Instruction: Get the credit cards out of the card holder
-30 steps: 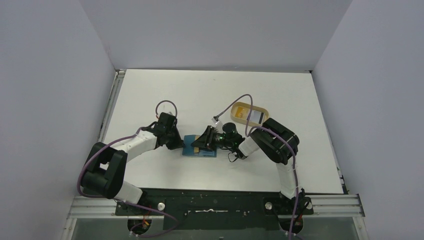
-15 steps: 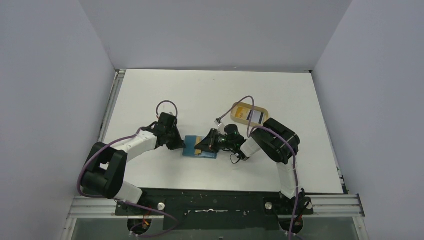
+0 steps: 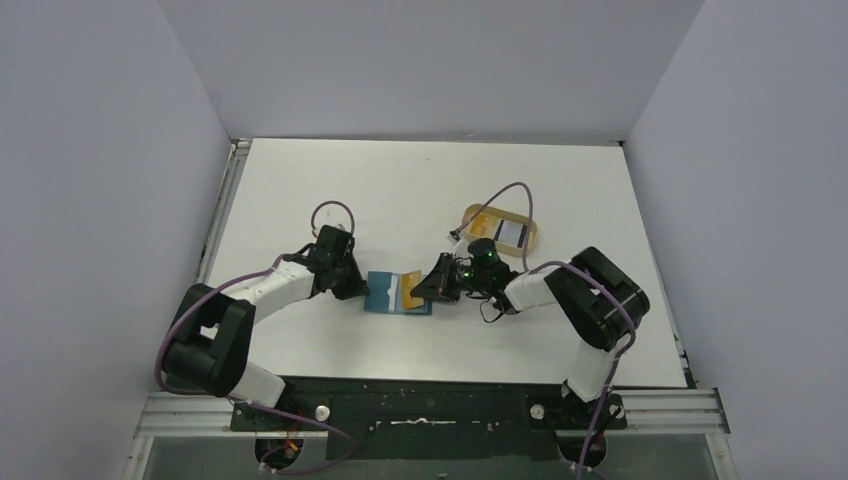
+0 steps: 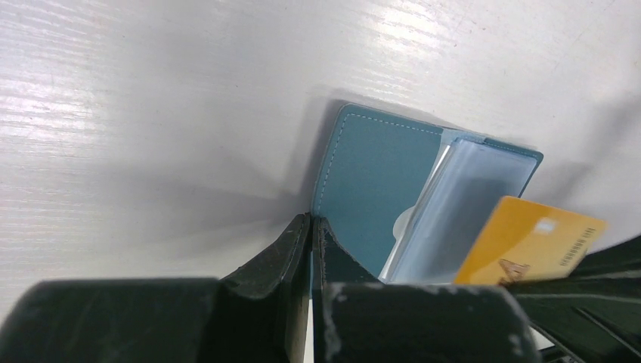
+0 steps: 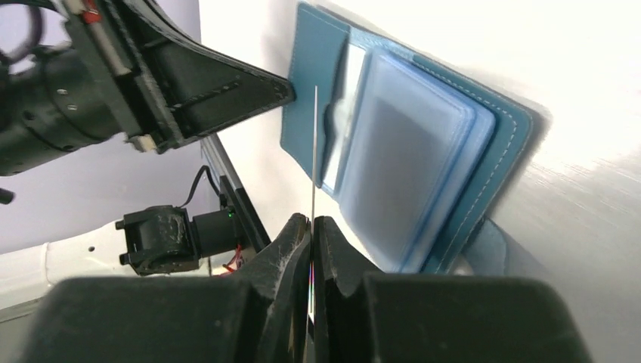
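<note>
Left gripper [image 4: 311, 224] clamps card holder [image 4: 372, 185] edge; right gripper [image 5: 311, 224] pinches yellow card [image 4: 529, 243], seemingly free. Tray [image 3: 487, 210] behind it holds cards [image 3: 512, 232]; remainder unclear.

I can read nothing here. The yellow card [image 4: 529, 240] I hold bears a row of small dark characters along one edge and a dark emblem, both too blurred to make out. The card holder [image 4: 374, 189] shows me no lettering. The white card [image 3: 511, 233] in the tray [image 3: 534, 235] is too small to tell.
</note>
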You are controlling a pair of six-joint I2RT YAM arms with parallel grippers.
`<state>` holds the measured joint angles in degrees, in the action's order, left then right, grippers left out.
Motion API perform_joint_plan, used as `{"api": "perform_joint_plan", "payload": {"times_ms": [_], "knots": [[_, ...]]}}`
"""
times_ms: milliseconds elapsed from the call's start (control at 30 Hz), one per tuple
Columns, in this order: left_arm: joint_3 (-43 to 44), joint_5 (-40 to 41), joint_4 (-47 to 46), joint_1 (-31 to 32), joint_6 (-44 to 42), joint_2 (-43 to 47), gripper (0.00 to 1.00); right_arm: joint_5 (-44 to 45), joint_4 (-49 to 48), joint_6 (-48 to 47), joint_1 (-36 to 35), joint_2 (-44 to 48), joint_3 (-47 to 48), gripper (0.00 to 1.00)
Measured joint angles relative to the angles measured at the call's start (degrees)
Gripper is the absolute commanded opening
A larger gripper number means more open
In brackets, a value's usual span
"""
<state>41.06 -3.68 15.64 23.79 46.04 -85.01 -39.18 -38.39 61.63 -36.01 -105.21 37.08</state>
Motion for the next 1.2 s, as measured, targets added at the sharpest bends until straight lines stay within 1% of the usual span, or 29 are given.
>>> {"api": "perform_joint_plan", "payload": {"times_ms": [100,233,367,467,633,733,933,1200], "knots": [[0.00,0.09,0.00,-0.02,-0.02,0.00,0.00,-0.15,6.58,-2.32,1.40,5.20,0.85,0.00],[0.00,0.09,-0.04,-0.02,-0.11,-0.04,0.00,-0.24,13.75,-4.87,5.18,11.23,5.62,0.00],[0.00,-0.02,-0.09,-0.02,-0.22,-0.07,0.00,0.50,21.00,-9.05,12.00,15.96,12.90,0.00],[0.00,-0.07,-0.24,-0.02,-0.35,-0.07,0.00,0.79,24.63,-11.65,17.84,16.92,17.88,0.00],[0.00,-0.04,-0.39,-0.02,-1.07,0.22,0.00,0.85,29.16,-14.38,25.31,15.13,21.00,0.00],[0.00,0.00,-0.37,-0.02,-1.68,0.92,0.00,0.81,31.12,-15.78,27.63,11.52,21.79,0.00],[0.00,0.02,-0.35,-0.07,-2.84,1.81,0.00,0.63,33.42,-17.86,28.59,3.61,22.75,0.00],[0.00,0.17,-0.31,-0.74,-3.78,1.81,0.00,0.37,33.31,-18.56,28.85,-0.35,23.52,0.00]]}}
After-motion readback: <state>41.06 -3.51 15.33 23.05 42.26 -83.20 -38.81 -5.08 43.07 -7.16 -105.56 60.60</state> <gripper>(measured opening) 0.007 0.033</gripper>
